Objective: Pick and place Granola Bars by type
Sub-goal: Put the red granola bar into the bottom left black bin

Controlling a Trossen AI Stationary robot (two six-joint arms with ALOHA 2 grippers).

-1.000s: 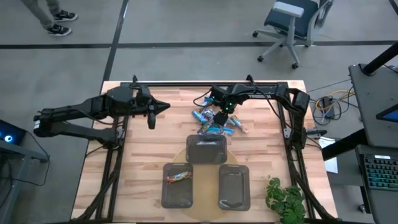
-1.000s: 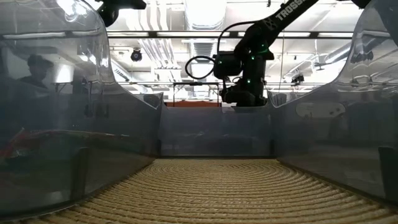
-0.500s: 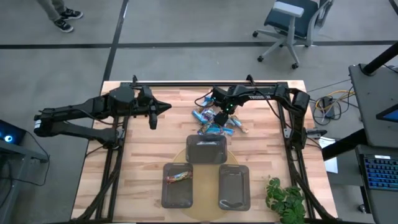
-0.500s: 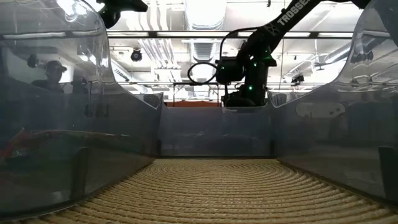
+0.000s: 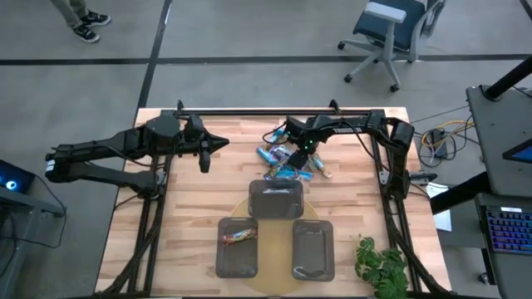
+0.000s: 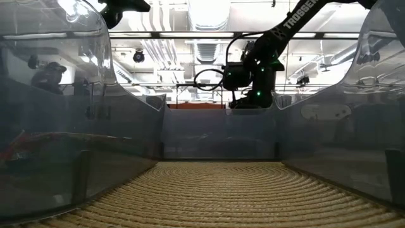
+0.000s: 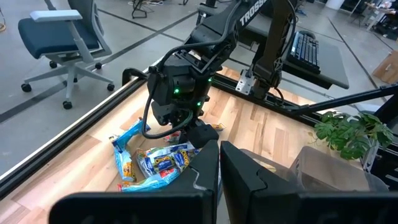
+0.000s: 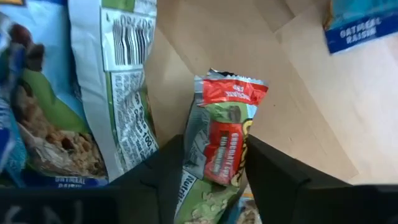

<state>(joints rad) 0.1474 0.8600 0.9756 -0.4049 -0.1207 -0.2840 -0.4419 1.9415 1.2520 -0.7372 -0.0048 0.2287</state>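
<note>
From above, the right gripper (image 5: pixel 301 154) is down in the pile of granola bars (image 5: pixel 287 163) at the far middle of the bench (image 5: pixel 183 216). One bar (image 5: pixel 237 235) already sits in the near-left tray (image 5: pixel 238 247). The left gripper (image 5: pixel 223 143) hangs off to the left, fingers pressed together.

Low view mostly shows tray walls, with the right arm (image 6: pixel 256 69) behind them.

Left wrist view: closed fingers (image 7: pixel 239 168), blue bars (image 7: pixel 149 163) under the other arm.

Right wrist view: right gripper (image 8: pixel 209 163) is closing its fingers around a red-and-green wrapped bar (image 8: pixel 219 149), next to a blue oatmeal raisin one (image 8: pixel 74 93).
</note>
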